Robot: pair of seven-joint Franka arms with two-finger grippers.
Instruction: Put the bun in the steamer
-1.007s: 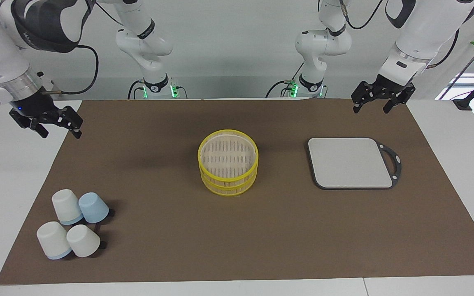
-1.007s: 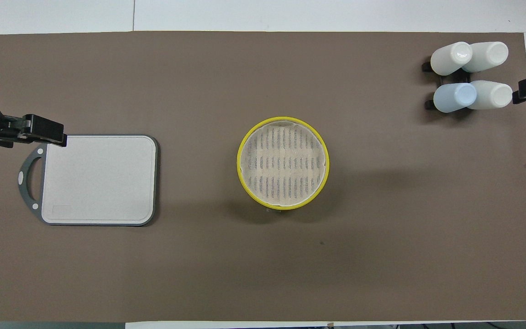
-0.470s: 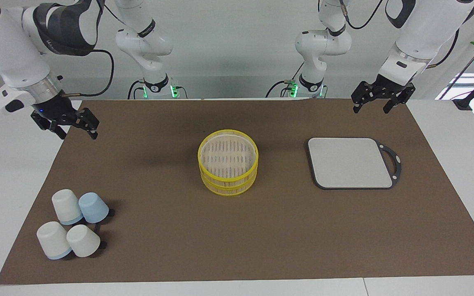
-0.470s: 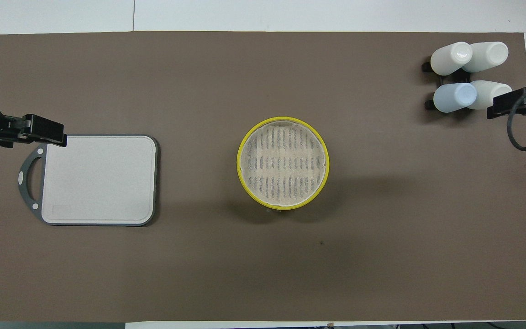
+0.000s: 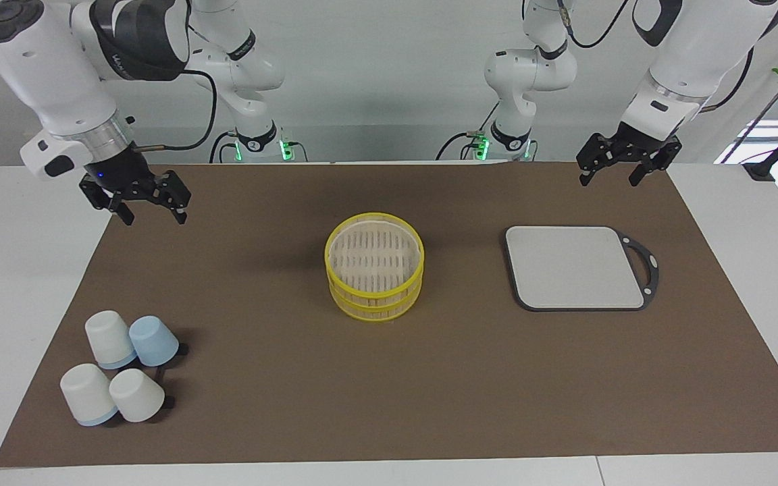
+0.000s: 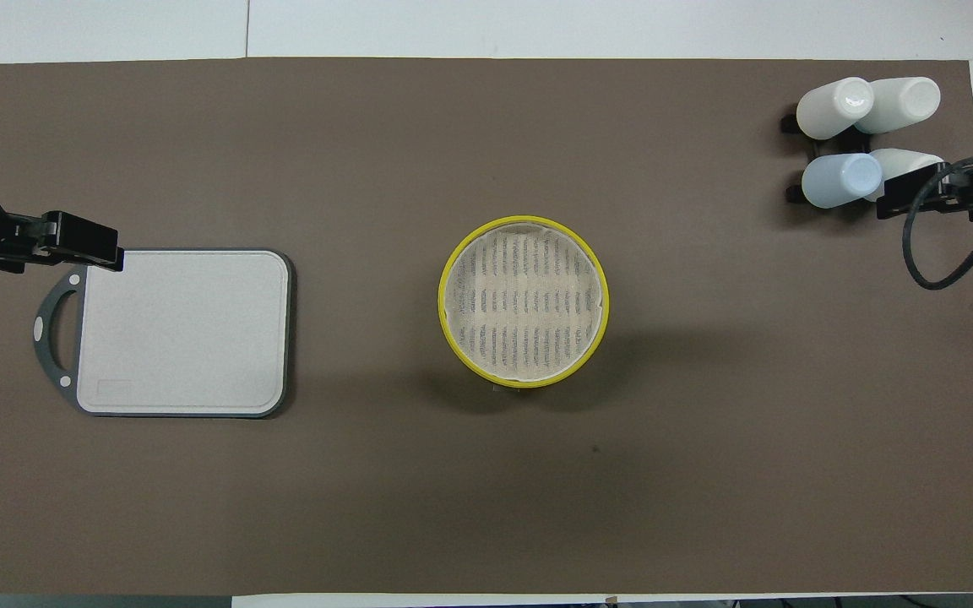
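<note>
Mid-mat: steamer [image 5: 374,266] | both end effectors wide apart, bare, over mat edges

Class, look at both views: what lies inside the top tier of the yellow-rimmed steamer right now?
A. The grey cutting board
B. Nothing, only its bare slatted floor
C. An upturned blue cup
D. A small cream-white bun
B: the steamer shows only its pale slatted floor in both views; no bun is in sight, the cups and the cutting board sit apart on the mat.
</note>
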